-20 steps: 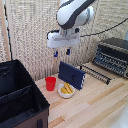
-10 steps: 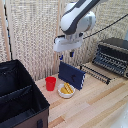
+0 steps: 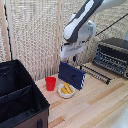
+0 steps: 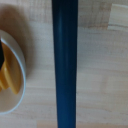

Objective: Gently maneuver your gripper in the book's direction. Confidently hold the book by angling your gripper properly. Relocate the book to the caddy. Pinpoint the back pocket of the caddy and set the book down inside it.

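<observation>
Beside bowl [image 3: 66, 90], upright navy book [image 3: 71, 75]

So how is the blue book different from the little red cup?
The thin, flat navy blue book is rectangular; the small red plastic cup is round and open on top. The book is wider and stands higher, propped on its edge, while the cup sits on its base. Both stand on the pale wooden table, beside the white bowl.

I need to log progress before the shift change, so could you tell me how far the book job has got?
Done: the pincer is lined up above the book; the wrist view looks straight down its top edge. In hand: the descent, with no grasp yet; the book stands beside the red cup. Left: gripping it, carrying it to the caddy and setting it in the back pocket.
</observation>
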